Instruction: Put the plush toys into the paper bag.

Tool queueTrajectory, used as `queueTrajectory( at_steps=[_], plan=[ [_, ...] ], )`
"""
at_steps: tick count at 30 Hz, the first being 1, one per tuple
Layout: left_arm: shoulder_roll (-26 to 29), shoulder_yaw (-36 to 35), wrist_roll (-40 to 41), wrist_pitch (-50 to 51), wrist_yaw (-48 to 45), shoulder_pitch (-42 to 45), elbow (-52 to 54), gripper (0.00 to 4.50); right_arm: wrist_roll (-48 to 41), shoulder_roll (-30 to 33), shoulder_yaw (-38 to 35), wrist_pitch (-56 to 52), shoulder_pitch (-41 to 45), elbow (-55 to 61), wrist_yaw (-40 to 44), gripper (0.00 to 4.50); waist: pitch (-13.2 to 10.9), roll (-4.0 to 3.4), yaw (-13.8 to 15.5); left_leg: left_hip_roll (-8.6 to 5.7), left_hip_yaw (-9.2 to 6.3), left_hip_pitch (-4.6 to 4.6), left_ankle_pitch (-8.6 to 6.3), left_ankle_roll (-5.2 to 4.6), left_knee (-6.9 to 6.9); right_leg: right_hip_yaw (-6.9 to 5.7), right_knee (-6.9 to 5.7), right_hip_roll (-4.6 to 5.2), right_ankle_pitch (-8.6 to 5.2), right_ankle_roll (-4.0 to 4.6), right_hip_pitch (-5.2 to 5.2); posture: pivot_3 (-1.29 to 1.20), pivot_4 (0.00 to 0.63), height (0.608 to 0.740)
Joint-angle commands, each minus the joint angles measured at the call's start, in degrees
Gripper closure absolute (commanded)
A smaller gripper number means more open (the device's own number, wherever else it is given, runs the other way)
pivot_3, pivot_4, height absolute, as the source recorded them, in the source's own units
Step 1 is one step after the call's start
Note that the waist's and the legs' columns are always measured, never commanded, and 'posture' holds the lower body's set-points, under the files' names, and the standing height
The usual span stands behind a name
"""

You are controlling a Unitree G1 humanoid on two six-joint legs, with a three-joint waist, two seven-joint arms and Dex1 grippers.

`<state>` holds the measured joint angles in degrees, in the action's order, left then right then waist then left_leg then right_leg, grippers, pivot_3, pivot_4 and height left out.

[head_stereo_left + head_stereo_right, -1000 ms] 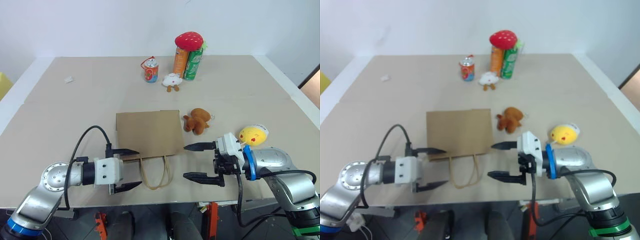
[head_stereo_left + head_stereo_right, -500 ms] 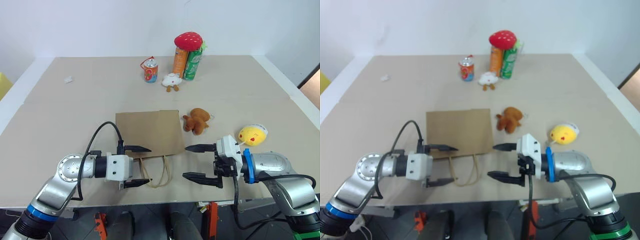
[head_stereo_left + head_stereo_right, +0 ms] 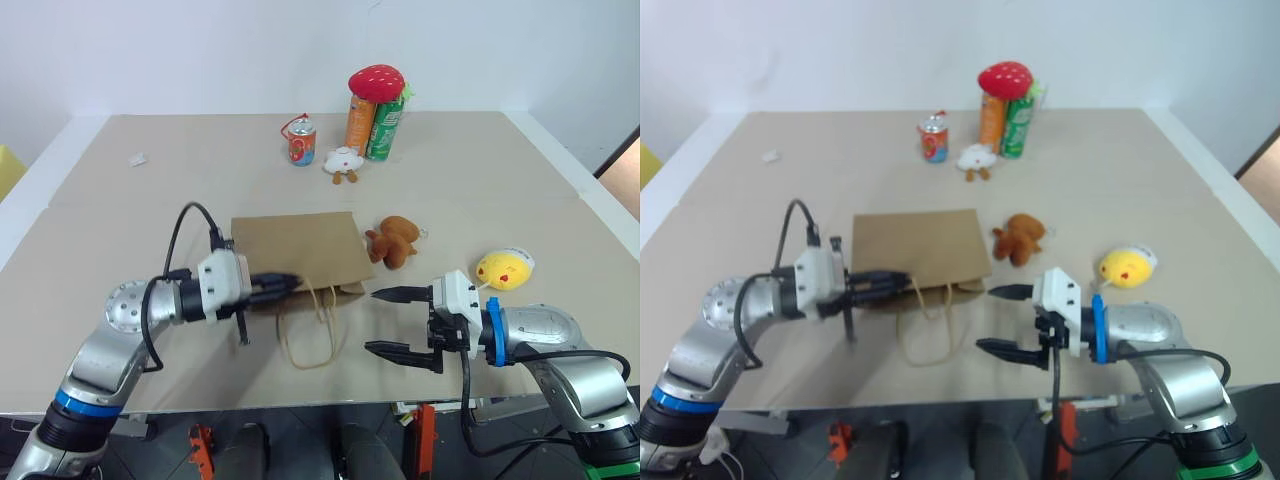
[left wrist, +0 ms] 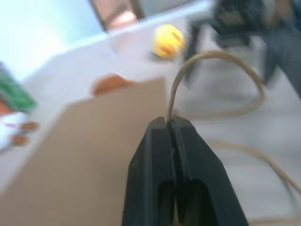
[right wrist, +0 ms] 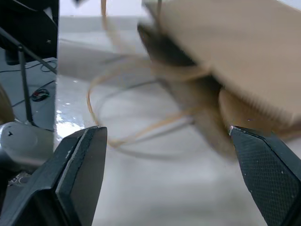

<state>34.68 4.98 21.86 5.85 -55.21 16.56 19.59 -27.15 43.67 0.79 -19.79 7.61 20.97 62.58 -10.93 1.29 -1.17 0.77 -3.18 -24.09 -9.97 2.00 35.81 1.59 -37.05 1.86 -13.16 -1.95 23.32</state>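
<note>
Beige tabletop point(image 3: 150, 220): left claw point(image 3: 285, 284) pinches a cord handle point(image 4: 188, 80) of the paper bag point(image 3: 295, 250); right claw point(image 3: 385, 321) spread, holding nothing.

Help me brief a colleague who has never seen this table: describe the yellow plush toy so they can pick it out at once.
Start at the flat brown paper bag in the middle of the beige table. Off its right-hand edge lies a fuzzy orange-brown plush animal; further right and a little nearer the robot sits the yellow plush toy. Unlike its neighbour it is round, ball-like and bright yellow with small red marks.
</note>
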Motion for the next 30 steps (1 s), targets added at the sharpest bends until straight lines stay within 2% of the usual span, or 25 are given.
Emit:
queueTrajectory(
  at_steps=[1, 4, 6, 7, 8, 9, 12, 13, 14, 15, 16, 24, 30],
  plan=[
    [-1.85, -2.58, 3.78, 4.37, 3.36, 3.6, 0.51, 4.4, -0.83, -1.02, -0.69, -0.62, 0.82, 0.83, -1.55, 0.0, 0.0, 0.0, 0.0, 0.0, 0.0, 0.0, 0.0, 0.0, 0.02, 0.01, 0.0, 0.0, 0.03, -0.04, 0.0, 0.0, 0.15, 0.74],
    [-2.86, -2.15, 4.03, 5.7, 4.52, 4.86, 0.91, 4.4, -1.11, -2.94, 0.33, -2.25, 2.05, 0.81, -3.7, 0.0, 0.0, 0.0, -0.03, -0.01, 0.01, 0.0, 0.0, 0.0, 0.02, 0.04, 0.0, -0.03, 0.12, -0.17, 0.0, 0.0, 0.15, 0.74],
    [-3.78, -1.84, 4.04, 6.28, 5.4, 5.19, 1.27, 4.5, -1.15, -5.04, 1.18, -3.47, 3.49, 0.74, -5.83, 0.55, 0.0, 0.0, -0.03, 0.02, 0.0, -0.01, 0.0, 0.0, 0.01, 0.05, 0.0, -0.08, 0.19, -0.18, 0.01, 0.0, 0.15, 0.74],
    [-4.38, -1.79, 4.0, 6.58, 6.09, 5.17, 1.4, 4.5, -1.1, -6.29, 1.67, -4.16, 4.42, 0.78, -7.05, 0.6, 0.0, 0.0, -0.03, 0.02, -0.01, -0.01, 0.0, 0.0, 0.02, 0.05, 0.0, -0.1, 0.22, -0.17, 0.02, 0.0, 0.15, 0.74],
    [-4.83, -1.79, 3.93, 6.78, 6.71, 5.11, 1.48, 4.5, -1.03, -7.24, 2.04, -4.74, 5.16, 0.84, -8.08, 0.98, 0.0, 0.0, -0.05, 0.07, -0.01, 0.0, 0.0, 0.0, 0.01, 0.07, 0.0, -0.17, 0.26, -0.12, 0.02, 0.0, 0.15, 0.74],
    [-5.28, -1.89, 4.0, 7.04, 7.43, 4.93, 1.62, 4.5, -1.08, -8.04, 2.35, -5.47, 5.77, 1.09, -9.01, 1.53, 0.0, 0.0, -0.06, 0.09, -0.01, 0.01, 0.0, 0.0, 0.02, 0.08, 0.0, -0.2, 0.27, -0.09, 0.02, 0.0, 0.15, 0.74],
    [-6.46, -2.26, 3.63, 7.31, 9.13, 4.73, 1.89, 4.5, -1.21, -9.84, 2.84, -6.75, 6.7, 1.59, -10.74, 2.51, 0.0, 0.0, -0.04, 0.13, -0.01, 0.02, 0.01, 0.01, 0.03, 0.09, 0.0, -0.27, 0.28, 0.0, 0.02, 0.0, 0.15, 0.74],
    [-6.71, -2.28, 3.5, 7.35, 9.5, 4.72, 2.03, 4.5, -1.15, -10.27, 3.0, -6.97, 6.89, 1.65, -11.15, 3.31, 0.0, 0.0, -0.04, 0.18, -0.02, 0.02, 0.01, 0.02, 0.04, 0.11, -0.01, -0.32, 0.26, 0.08, 0.02, 0.0, 0.15, 0.74],
    [-7.02, -2.25, 3.44, 7.46, 10.05, 4.86, 2.14, 4.5, -0.77, -10.8, 3.37, -7.08, 7.33, 1.48, -11.72, 3.31, 0.0, 0.0, -0.04, 0.19, -0.02, 0.02, 0.02, 0.02, 0.04, 0.13, -0.01, -0.33, 0.27, 0.09, 0.02, 0.0, 0.15, 0.74],
    [-7.3, -2.09, 3.31, 7.58, 10.46, 5.07, 2.31, 4.5, -0.25, -11.61, 3.81, -7.27, 8.11, 1.06, -12.63, 3.88, 0.0, 0.0, -0.04, 0.19, -0.02, 0.02, 0.02, 0.02, 0.04, 0.14, 0.0, -0.34, 0.28, 0.09, 0.02, 0.0, 0.15, 0.74],
    [-7.58, -1.94, 3.21, 7.68, 10.87, 5.2, 2.49, 4.5, 0.08, -12.4, 4.17, -7.4, 8.83, 0.67, -13.47, 4.0, 0.0, 0.0, -0.04, 0.18, -0.01, 0.02, 0.02, 0.02, 0.04, 0.15, 0.0, -0.34, 0.3, 0.07, 0.02, 0.0, 0.15, 0.74],
    [-8.41, -1.21, 3.09, 8.24, 11.97, 4.96, 3.6, 4.5, 1.63, -17.73, 5.72, -8.54, 13.01, -2.11, -18.68, 4.0, 0.0, 0.0, -0.08, 0.26, -0.01, 0.04, 0.02, 0.02, 0.04, 0.19, 0.0, -0.45, 0.32, 0.16, 0.03, 0.0, 0.15, 0.74],
    [-9.12, -1.5, 2.93, 8.52, 13.25, 4.77, 4.06, 4.5, 7.03, -20.67, 9.45, -7.5, 14.59, -6.72, -22.62, 4.0, 0.0, 0.0, -0.09, 0.26, 0.0, 0.04, 0.02, 0.02, 0.04, 0.22, -0.01, -0.47, 0.35, 0.14, 0.05, 0.0, 0.15, 0.74]
  ],
)
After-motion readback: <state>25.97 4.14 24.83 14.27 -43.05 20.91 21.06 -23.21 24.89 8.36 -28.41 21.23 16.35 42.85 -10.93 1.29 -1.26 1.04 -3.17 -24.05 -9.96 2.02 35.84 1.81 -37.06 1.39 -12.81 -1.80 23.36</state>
